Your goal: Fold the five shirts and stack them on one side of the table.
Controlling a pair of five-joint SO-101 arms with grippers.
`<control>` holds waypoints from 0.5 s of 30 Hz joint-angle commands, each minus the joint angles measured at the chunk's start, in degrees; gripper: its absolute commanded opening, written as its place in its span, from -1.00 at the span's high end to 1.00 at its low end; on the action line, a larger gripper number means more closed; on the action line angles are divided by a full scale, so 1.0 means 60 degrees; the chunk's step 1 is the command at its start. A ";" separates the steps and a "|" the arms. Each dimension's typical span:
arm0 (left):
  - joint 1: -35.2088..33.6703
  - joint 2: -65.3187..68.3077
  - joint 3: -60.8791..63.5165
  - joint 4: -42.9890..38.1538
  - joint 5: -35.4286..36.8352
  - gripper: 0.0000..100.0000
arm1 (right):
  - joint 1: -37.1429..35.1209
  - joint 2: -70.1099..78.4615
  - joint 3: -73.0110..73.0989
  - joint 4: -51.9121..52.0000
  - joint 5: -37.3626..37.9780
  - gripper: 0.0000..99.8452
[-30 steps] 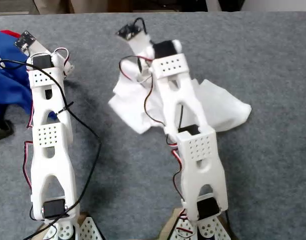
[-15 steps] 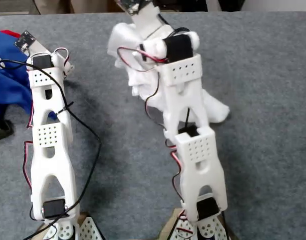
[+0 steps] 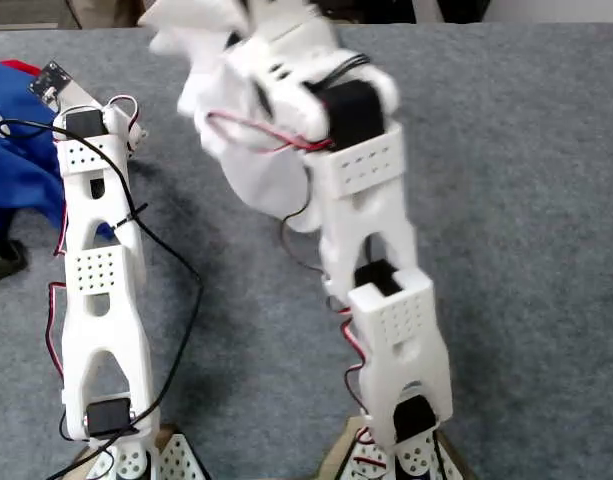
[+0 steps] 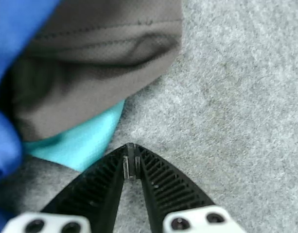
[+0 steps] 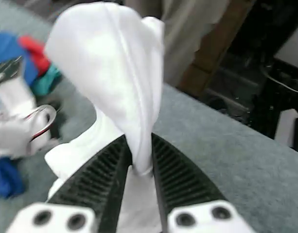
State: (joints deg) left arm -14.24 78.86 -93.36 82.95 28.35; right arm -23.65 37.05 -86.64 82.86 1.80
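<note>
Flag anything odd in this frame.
The white shirt hangs in a crumpled bunch from the right gripper, pinched at one fold rather than spread flat for folding. The blue shirt, grey shirt and teal shirt lie in an unfolded heap beside the left gripper, which is shut on nothing.

Soft, even light falls from above on my table (image 3: 526, 150). My arms (image 3: 96, 250) throw faint shadows beside them. The white shirt (image 5: 114, 73) glows bright; under the fold of the grey shirt (image 4: 100, 53) it is dim.
</note>
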 commanded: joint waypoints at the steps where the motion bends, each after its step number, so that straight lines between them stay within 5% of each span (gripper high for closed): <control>1: 0.0000 -0.0300 -0.0425 0.0029 0.0073 0.96 | 0.1355 -0.0520 -0.0125 -0.0469 -0.0366 0.97; 15: 0.0220 -0.0300 -0.0425 0.0103 0.0029 0.96 | 0.4769 0.1853 0.0960 0.2388 -0.0396 0.97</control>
State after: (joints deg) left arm -13.45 78.86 -93.36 82.95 28.35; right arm 0.79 46.46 -80.84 95.96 -0.57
